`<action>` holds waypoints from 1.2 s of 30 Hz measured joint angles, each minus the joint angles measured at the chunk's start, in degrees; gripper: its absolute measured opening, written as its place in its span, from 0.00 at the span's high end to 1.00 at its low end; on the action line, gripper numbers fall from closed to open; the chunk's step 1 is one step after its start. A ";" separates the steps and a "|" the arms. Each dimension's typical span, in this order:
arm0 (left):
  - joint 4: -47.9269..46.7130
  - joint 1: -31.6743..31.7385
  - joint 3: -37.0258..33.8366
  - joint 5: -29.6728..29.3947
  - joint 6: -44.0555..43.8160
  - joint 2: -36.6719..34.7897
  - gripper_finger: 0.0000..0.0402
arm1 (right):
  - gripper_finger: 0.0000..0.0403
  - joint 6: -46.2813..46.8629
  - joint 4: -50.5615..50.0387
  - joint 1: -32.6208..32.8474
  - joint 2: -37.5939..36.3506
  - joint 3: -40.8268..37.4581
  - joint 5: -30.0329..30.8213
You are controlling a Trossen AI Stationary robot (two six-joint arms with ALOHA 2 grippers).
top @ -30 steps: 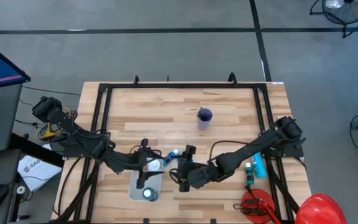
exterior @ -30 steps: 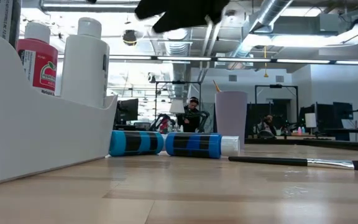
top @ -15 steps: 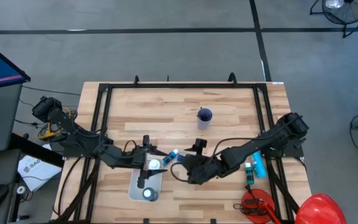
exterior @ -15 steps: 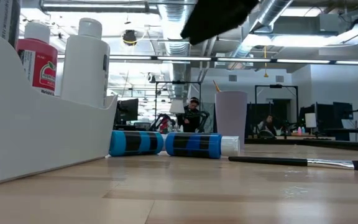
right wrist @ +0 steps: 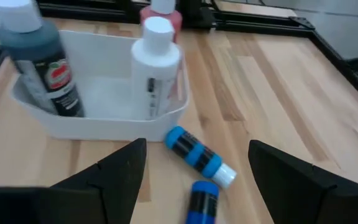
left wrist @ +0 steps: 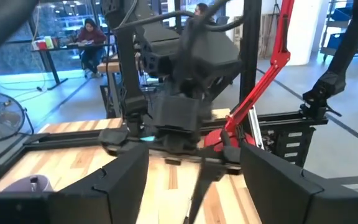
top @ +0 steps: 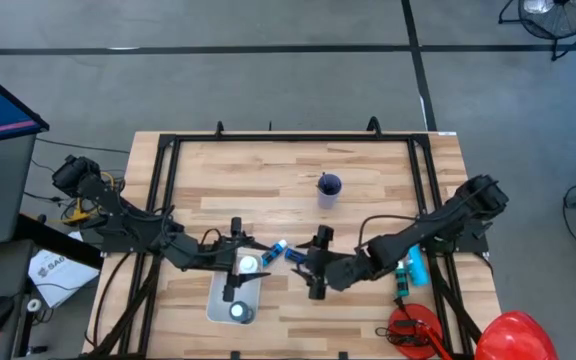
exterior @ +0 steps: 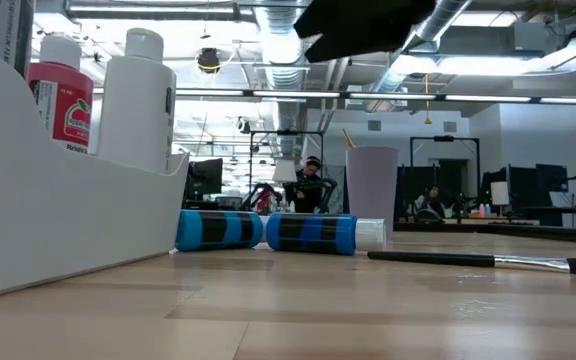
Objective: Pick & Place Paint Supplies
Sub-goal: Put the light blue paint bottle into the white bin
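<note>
Two blue paint bottles with white caps lie on their sides on the table [top: 278, 250], [top: 296, 256]; they also show in the low view [exterior: 218, 230], [exterior: 313, 232] and the right wrist view [right wrist: 194, 154]. A white tray [top: 223, 300] holds a teal bottle [right wrist: 45, 65], a white bottle [right wrist: 155, 68] and a red bottle [exterior: 60, 100], all upright. A dark-handled brush [exterior: 478, 260] lies on the table. My left gripper [top: 240, 264] is open and empty above the tray's far end. My right gripper [top: 308, 268] is open and empty just right of the blue bottles.
A purple cup [top: 328, 188] holding a brush stands toward the far side. A light blue bottle [top: 414, 268] and a teal one [top: 401, 285] lie near the right edge. A red helmet-like thing [top: 513, 335] sits off the near right corner. A black frame [top: 168, 190] rims the table.
My right gripper has drawn back toward the table's right edge, away from the tray, staying open and empty. The blue bottles and the brush lie where they were.
</note>
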 joint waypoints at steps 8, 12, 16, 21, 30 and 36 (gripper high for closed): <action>3.47 4.69 0.02 3.73 2.64 1.27 0.39 | 0.31 -0.68 -0.65 1.76 -0.84 -0.85 0.03; 6.47 8.55 0.00 8.85 2.57 4.44 0.39 | 0.31 -0.33 -1.36 1.75 -0.65 -0.90 0.61; 8.90 11.41 -0.01 13.11 2.37 7.29 0.39 | 0.31 -0.33 -1.12 2.09 -0.67 -0.90 1.45; 10.01 12.40 -0.02 16.75 2.36 8.26 0.39 | 0.31 -0.14 -2.31 2.69 -0.65 -1.18 2.61; 4.72 12.43 -0.02 16.64 2.89 6.73 0.39 | 0.31 3.05 12.81 3.19 -6.80 -14.35 6.37; 0.10 12.64 1.06 16.57 2.61 6.75 0.39 | 0.31 2.80 26.51 3.13 -12.40 -23.54 4.72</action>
